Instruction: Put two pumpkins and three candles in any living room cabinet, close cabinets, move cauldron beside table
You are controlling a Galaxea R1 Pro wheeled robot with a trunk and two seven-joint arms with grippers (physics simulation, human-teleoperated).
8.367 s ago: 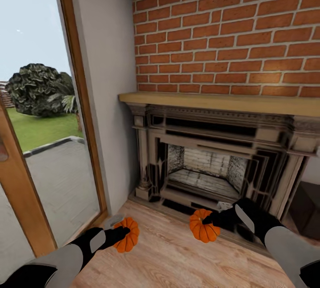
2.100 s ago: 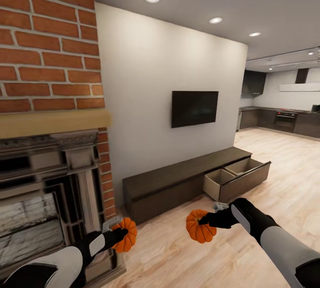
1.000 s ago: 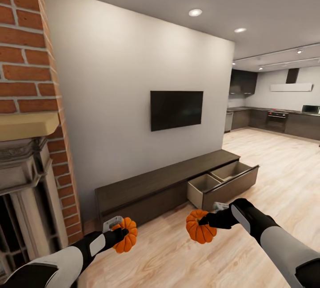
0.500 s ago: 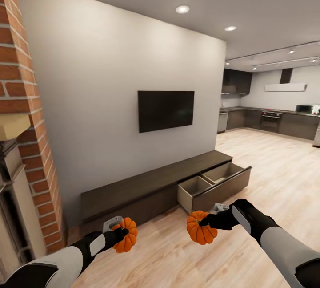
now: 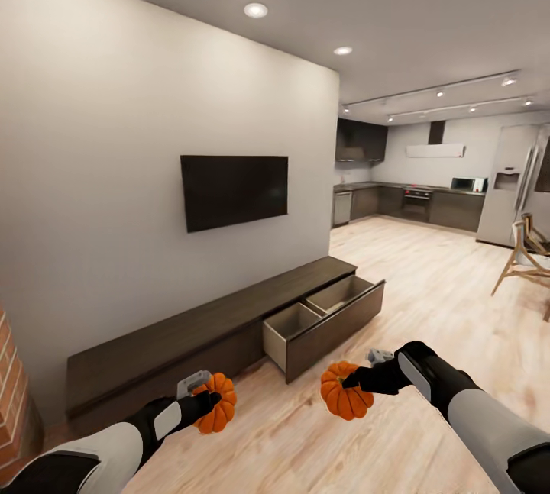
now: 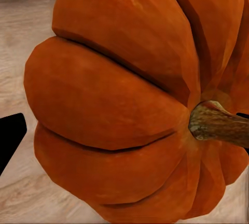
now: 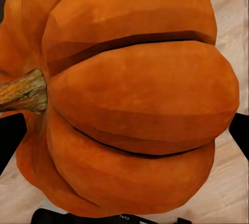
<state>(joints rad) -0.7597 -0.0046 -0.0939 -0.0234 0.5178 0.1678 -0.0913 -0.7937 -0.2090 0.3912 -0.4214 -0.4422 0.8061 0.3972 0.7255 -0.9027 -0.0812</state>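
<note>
I hold one ribbed orange pumpkin in each hand, both above the wooden floor. My left gripper (image 5: 208, 401) is shut on the left pumpkin (image 5: 218, 403), whose brown stem and ribs loom close in the left wrist view (image 6: 129, 104). My right gripper (image 5: 350, 383) is shut on the right pumpkin (image 5: 346, 392), seen close up in the right wrist view (image 7: 129, 104). Ahead stands the long, low dark-brown cabinet (image 5: 183, 334) against the white wall. Its right-hand drawer (image 5: 325, 322) is pulled out, showing two pale compartments with nothing in them. The drawer lies just beyond the right pumpkin.
A black TV (image 5: 234, 190) hangs on the wall above the cabinet. A brick corner (image 5: 9, 395) shows at the far left. To the right, open wood floor (image 5: 443, 303) runs to a kitchen with dark units and a fridge (image 5: 508, 185). A wooden chair (image 5: 527, 257) stands at the right edge.
The camera has swung right: the fireplace and most of the brick have slid out at the left, the cabinet and open drawer have shifted left, and the kitchen has come into view. Both grippers still hold their pumpkins.
</note>
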